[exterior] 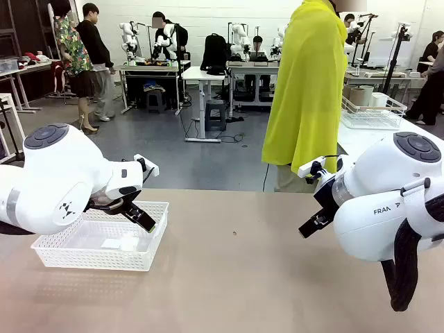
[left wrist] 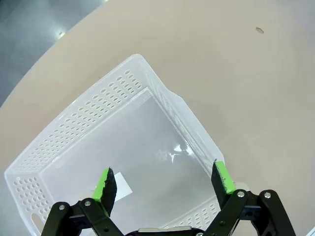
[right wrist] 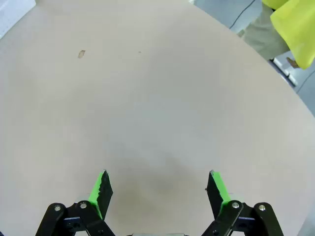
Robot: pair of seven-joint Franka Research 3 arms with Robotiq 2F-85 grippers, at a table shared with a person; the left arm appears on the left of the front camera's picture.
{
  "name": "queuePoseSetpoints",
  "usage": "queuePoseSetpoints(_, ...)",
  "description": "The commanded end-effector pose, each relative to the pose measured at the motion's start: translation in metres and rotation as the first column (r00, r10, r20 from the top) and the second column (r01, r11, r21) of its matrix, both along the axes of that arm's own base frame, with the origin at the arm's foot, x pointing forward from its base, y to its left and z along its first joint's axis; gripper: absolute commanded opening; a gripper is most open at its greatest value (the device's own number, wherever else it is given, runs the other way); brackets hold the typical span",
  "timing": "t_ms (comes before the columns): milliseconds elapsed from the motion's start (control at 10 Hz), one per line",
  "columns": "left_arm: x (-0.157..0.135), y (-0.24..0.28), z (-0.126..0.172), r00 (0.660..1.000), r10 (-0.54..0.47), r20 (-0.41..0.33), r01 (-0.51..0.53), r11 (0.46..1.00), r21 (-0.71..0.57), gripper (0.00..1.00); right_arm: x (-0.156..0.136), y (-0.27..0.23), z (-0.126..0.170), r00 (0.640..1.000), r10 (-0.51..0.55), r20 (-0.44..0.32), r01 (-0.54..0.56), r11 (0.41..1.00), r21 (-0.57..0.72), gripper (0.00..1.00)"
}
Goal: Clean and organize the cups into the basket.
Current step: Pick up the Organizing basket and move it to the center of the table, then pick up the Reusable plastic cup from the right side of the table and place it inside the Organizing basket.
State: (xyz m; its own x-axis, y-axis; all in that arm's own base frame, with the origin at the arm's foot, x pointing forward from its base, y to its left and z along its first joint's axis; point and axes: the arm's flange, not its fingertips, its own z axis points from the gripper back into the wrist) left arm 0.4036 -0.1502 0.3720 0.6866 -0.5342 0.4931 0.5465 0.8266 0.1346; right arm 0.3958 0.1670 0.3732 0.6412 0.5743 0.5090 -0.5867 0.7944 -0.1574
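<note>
One basket (exterior: 90,262), white perforated plastic, sits on the bench (exterior: 236,284) at the robot's left, long side toward the front camera. It holds no cups, only a small white slip (left wrist: 121,187) lying flat on its floor. Left claw (left wrist: 165,183) hangs directly above the basket interior, jaws spread wide with nothing between the green pads (left wrist: 104,183). In the wrist view one pad is over the floor near the slip, the other over a side wall. Judgement: it is parked over the receptacle so that a drop needs little travel once a cup is in hand. Right claw (right wrist: 160,186) is likewise fully parted and empty, hovering over bare bench at the robot's right, well apart from the basket. A small dark speck (right wrist: 81,53) marks the surface ahead of it. Judgement: this arm waits on the free side, where a cup could be set down or handed over. Person in a yellow garment (exterior: 309,90) stands at the far edge, right of centre. White wire rack (exterior: 371,114) sits on an adjoining table behind, apart from the work area. Task status, judged: nothing sorted yet; the first step is getting a cup within reach.
</note>
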Motion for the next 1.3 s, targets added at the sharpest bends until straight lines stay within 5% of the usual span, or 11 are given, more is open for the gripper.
queuePoseSetpoints(0, 0.0, -0.0001, 0.0, 1.0, 0.0, 0.0, 0.0, 1.0, 0.0, 1.0, 0.0, 0.0, 0.0, 1.0, 0.0, 0.0, 0.0, 1.0, 0.0, 1.0)
queuePoseSetpoints(1200, 0.0, -0.0001, 0.0, 1.0, 0.0, 0.0, 0.0, 1.0, 0.0, 1.0, 0.0, 0.0, 0.0, 1.0, 0.0, 0.0, 0.0, 1.0, 0.0, 1.0)
